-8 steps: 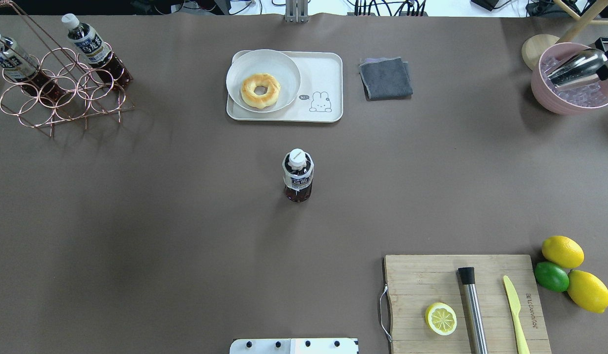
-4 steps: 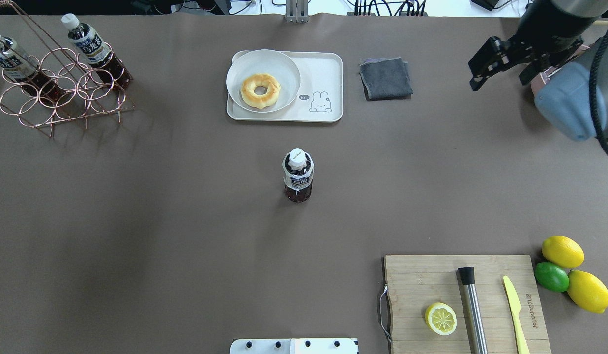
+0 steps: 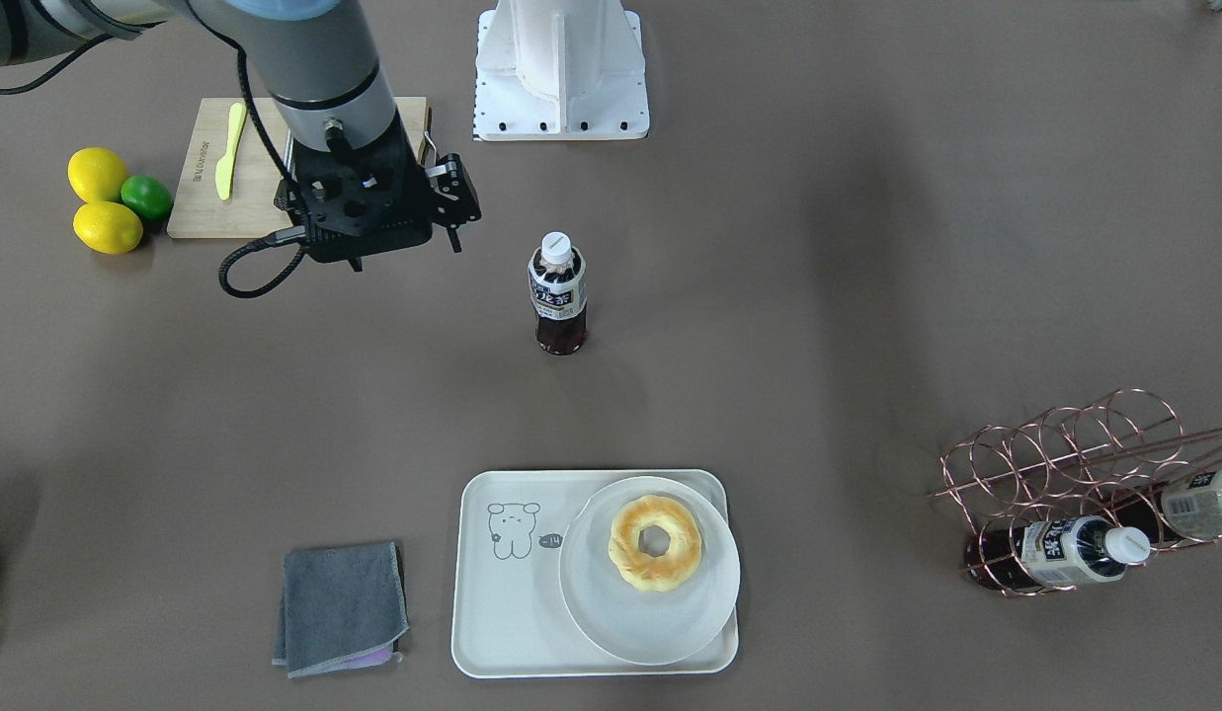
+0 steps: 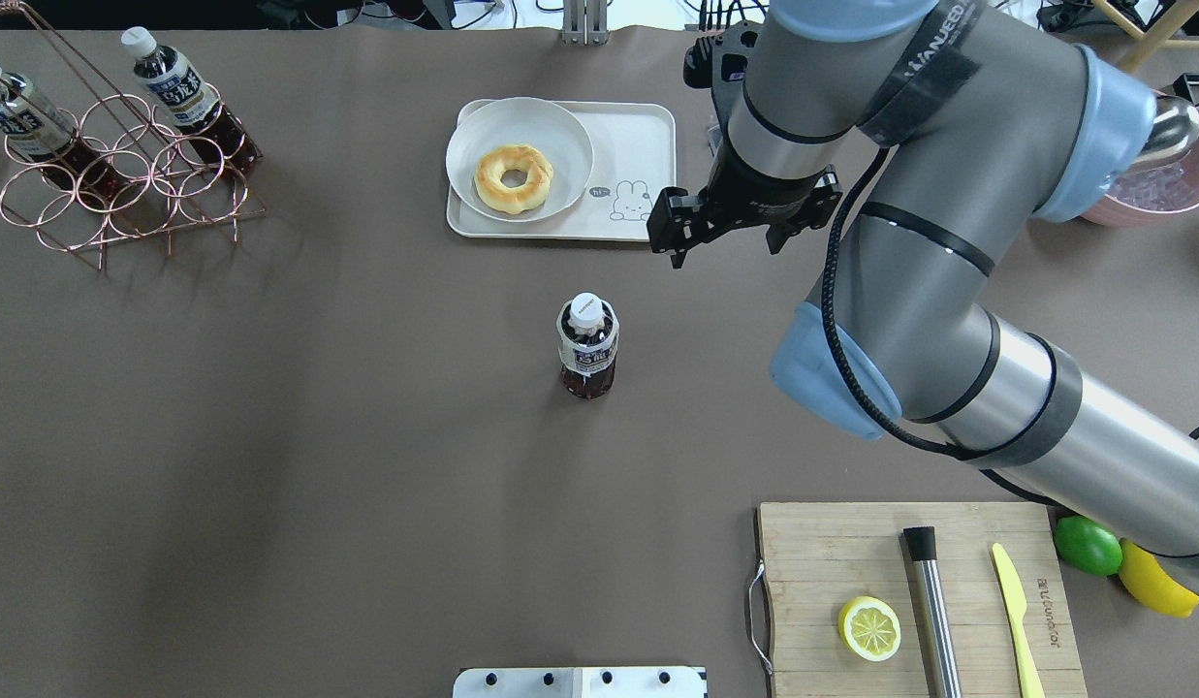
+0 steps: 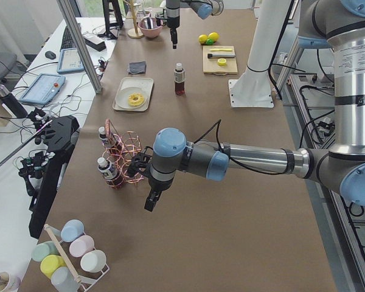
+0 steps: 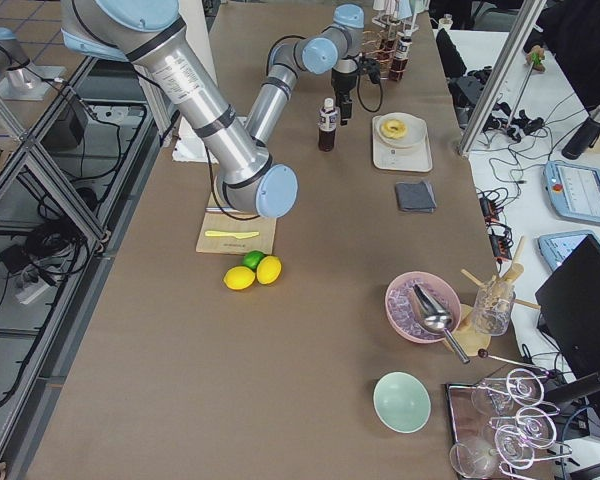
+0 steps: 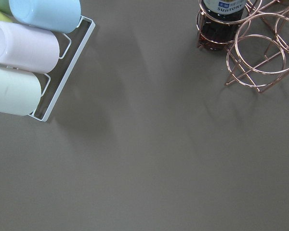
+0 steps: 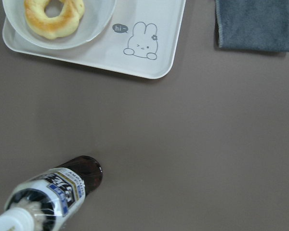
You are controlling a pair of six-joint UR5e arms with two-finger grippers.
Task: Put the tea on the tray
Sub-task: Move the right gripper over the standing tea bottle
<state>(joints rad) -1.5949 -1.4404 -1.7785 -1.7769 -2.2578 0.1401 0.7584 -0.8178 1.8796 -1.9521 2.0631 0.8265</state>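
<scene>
Black against the brown bench (image 4: 366, 436), the right claw (image 3: 457, 202) is held above the surface, pointed downward. Whether its fingers are spread or pressed together cannot be told, as they are not shown in its own wrist view. Off to this claw's left, apart from it and untouched, the tea (image 4: 587, 347) is found standing upright on the bench, white cap on. Beyond the claw, on the side away from the robot, the tray (image 4: 643, 145) is laid flat. A round white plate (image 4: 560, 126) with a doughnut (image 4: 513, 178) is carried on the tray's half farther from the claw, and the half with the drawn animal lies nearer the claw. A folded grey cloth (image 3: 342, 607) is seen beside the tray, beyond the claw and to its right. Well away on the robot's left, the left claw (image 5: 151, 204) is hung over the bench near a copper wire rack (image 5: 129, 159), in which two like bottles (image 4: 187, 97) are held. Its state cannot be told either.
</scene>
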